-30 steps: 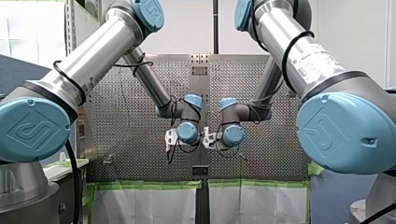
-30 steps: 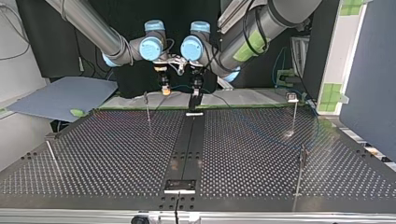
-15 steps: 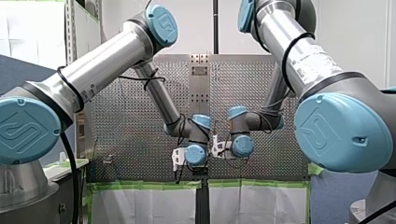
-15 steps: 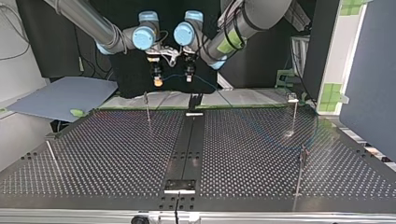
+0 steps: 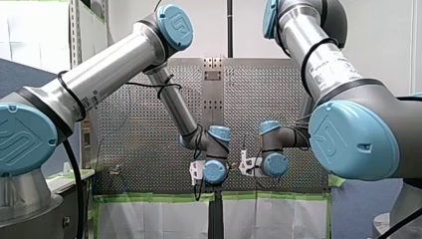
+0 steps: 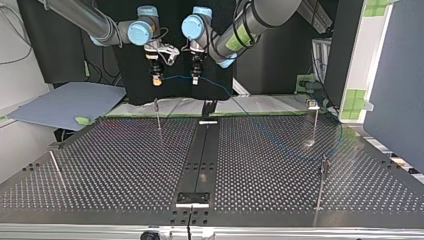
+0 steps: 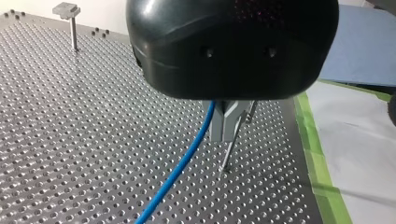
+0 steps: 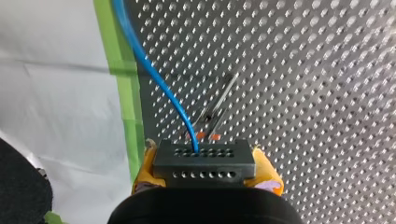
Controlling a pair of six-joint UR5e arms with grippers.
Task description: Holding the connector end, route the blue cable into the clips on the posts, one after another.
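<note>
In the top view both grippers hang above the table's far edge. My right gripper point(image 6: 156, 81), with yellow pads, is shut on the black connector point(image 8: 219, 156), which sits between the pads point(image 8: 145, 168) in the right wrist view. The blue cable point(image 6: 176, 77) runs level from it to my left gripper point(image 6: 195, 80). There the metal fingers point(image 7: 219, 126) are shut on the cable point(image 7: 187, 161). Beyond them the cable sags toward the clip post point(image 6: 315, 117) at the right. A thin post point(image 6: 157, 114) stands below the grippers.
The perforated table point(image 6: 125, 165) has a black centre strip point(image 6: 200, 160). More posts stand at the near right point(image 6: 321, 182) and near left point(image 6: 54, 162). A blue sheet point(image 6: 65, 102) lies off the far left corner. White covering edged with green tape point(image 6: 265, 104) lines the far edge.
Both grippers have moved farther out over the table's far edge and drifted toward the top view's left, carrying the cable with them. Their grips have not changed.
</note>
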